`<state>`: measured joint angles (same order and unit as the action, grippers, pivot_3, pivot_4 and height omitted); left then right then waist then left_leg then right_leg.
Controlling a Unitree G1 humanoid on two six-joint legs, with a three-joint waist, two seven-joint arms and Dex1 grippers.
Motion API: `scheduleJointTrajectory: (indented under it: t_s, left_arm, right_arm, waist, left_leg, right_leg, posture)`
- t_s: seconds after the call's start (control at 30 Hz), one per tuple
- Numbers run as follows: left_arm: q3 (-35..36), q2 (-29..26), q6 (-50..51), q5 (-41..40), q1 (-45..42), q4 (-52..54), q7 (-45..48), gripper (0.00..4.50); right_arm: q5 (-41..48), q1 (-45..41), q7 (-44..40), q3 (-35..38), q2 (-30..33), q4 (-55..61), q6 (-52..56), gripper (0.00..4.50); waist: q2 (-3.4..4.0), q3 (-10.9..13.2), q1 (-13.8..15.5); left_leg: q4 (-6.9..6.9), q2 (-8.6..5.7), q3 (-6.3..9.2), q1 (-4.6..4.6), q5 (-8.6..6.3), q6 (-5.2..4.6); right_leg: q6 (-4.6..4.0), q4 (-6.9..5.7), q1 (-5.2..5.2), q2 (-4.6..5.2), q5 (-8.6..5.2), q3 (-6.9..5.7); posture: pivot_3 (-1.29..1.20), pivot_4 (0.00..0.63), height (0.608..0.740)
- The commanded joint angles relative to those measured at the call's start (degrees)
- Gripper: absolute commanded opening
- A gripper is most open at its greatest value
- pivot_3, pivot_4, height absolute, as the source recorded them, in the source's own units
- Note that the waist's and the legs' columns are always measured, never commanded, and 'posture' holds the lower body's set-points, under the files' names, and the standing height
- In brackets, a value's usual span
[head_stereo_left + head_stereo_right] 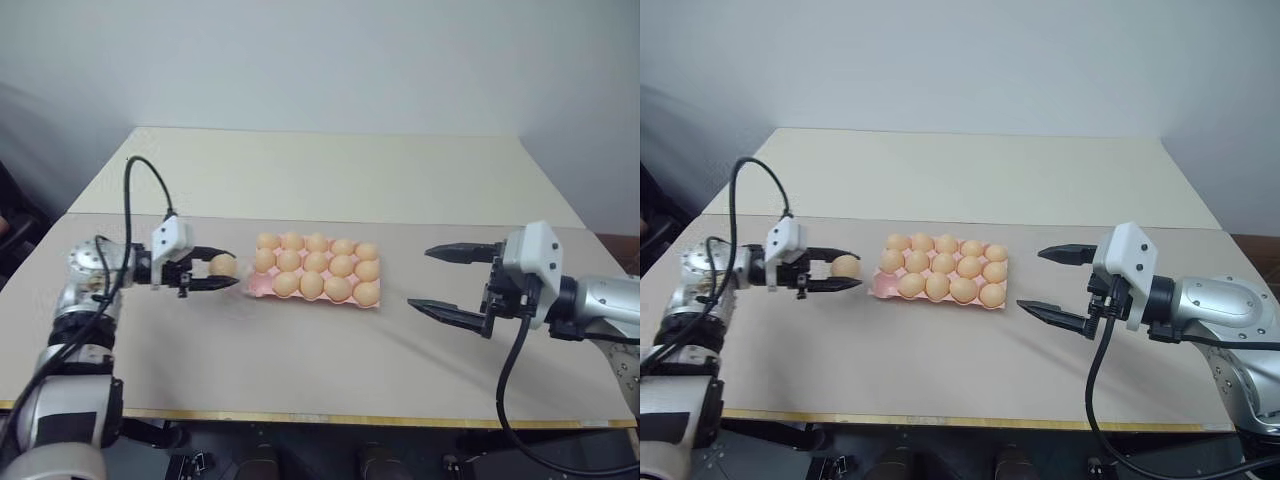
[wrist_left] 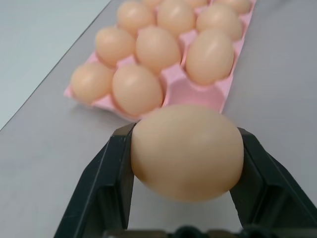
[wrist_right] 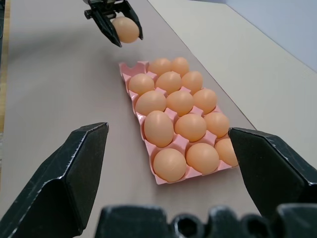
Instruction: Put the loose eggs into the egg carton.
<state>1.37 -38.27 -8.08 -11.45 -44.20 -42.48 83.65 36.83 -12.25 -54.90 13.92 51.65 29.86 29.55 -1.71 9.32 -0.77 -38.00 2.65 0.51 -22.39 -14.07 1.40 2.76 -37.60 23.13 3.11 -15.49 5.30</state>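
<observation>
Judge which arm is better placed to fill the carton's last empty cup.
Left: its pincer already grips an egg beside the egg carton, near the empty corner cup. The right pincer is open, holding nothing.

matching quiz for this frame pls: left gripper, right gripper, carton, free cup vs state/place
1 left gripper
2 right gripper
3 carton
4 free cup

a jaws wide, nothing between them
b carton corner nearest the left gripper
c pink, on the table between the arms
d shut on an egg

Pairs: 1-d, 2-a, 3-c, 4-b
</observation>
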Motion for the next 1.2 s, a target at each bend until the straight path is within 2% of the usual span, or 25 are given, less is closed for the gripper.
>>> scheduleJointTrajectory:
  t_s: [0.03,0.17,0.4,0.53,0.6,0.73,0.93,1.07,1.2]
  left_arm:
    - [-0.03,0.87,1.3,-0.71,0.38,3.26,-1.75,2.34]
    - [-1.18,2.73,1.26,0.34,0.53,2.95,-2.74,2.34]
    - [-1.5,1.8,3.18,0.5,0.31,3.44,-2.46,4.49]
    - [-0.06,0.16,5.75,-0.19,1.7,7.45,-4.29,4.49]
    - [1.18,-1.46,10.28,-2.41,3.2,11.17,-3.9,4.49]
    - [6.06,-5.1,16.98,-7.58,9.9,21.88,-5.58,4.49]
    - [19.58,-10.25,28.41,-14.75,28.79,44.2,-14.2,4.49]
    - [27.18,-10.52,34.41,-18.49,40.66,57.78,-18.71,4.49]
    - [31.31,-9.52,38.92,-22.09,46.58,65.42,-23.56,4.49]
  right_arm:
    - [0.48,-0.53,0.32,1.49,0.26,1.53,-0.87,4.5]
    - [0.53,-0.18,0.7,1.71,0.27,2.09,-0.73,4.5]
    - [0.81,0.66,1.05,2.83,0.45,2.6,-0.56,4.5]
    - [0.73,0.14,1.24,1.91,0.05,2.24,-0.74,4.5]
    - [0.59,-0.08,1.07,1.37,-0.2,1.77,-1.08,4.5]
    - [0.45,-0.87,0.67,0.04,-1.18,0.34,-1.37,4.5]
    - [-0.96,-1.83,-0.68,-2.05,-2.71,-4.58,-2.5,4.5]
    - [-1.53,-2.38,-1.83,-2.98,-3.17,-6.76,-2.89,4.5]
    - [-1.76,-3.09,-3.21,-3.79,-3.13,-8.1,-3.06,4.5]
  waist:
    - [0.0,0.0,-0.26]
    - [0.0,0.0,-0.76]
    - [0.0,0.0,-0.74]
    - [0.0,0.0,-0.87]
    - [0.0,0.0,-1.08]
    - [0.01,0.0,-1.82]
    - [0.0,0.01,-2.02]
    - [0.0,0.01,-1.45]
    - [0.0,0.01,-1.07]
  left_leg:
    - [0.0,0.0,0.0,0.0,0.0,0.0]
    - [0.0,0.0,0.01,0.05,0.0,0.0]
    - [0.0,-0.02,0.01,0.02,0.0,0.0]
    - [0.0,-0.01,0.01,0.03,0.0,0.0]
    - [0.0,0.0,0.01,0.03,0.0,0.0]
    - [0.01,0.02,0.01,0.03,0.0,0.0]
    - [0.02,0.09,-0.01,0.08,0.0,0.0]
    - [0.02,0.08,-0.01,0.11,0.0,0.0]
    - [0.02,0.08,-0.02,0.12,0.0,0.0]
  right_leg:
    - [0.0,0.0,0.0,-0.01,0.0,0.0]
    - [-0.01,-0.03,0.01,-0.03,0.0,0.05]
    - [0.0,0.0,0.0,-0.02,0.0,0.04]
    - [0.0,-0.01,0.01,-0.02,0.0,0.04]
    - [0.0,-0.01,0.01,-0.02,0.0,0.05]
    - [0.0,-0.01,0.01,-0.02,0.0,0.05]
    - [-0.01,-0.03,0.01,-0.01,0.0,0.08]
    - [-0.01,-0.02,-0.03,0.01,0.0,0.04]
    - [-0.02,0.01,-0.04,0.01,0.0,0.04]
  posture:
    - [0.0,0.15,0.74]
    - [0.0,0.15,0.74]
    - [0.0,0.15,0.74]
    - [0.0,0.15,0.74]
    - [0.0,0.15,0.74]
    - [0.0,0.15,0.74]
    - [0.0,0.15,0.74]
    - [0.0,0.15,0.74]
    - [0.0,0.15,0.74]
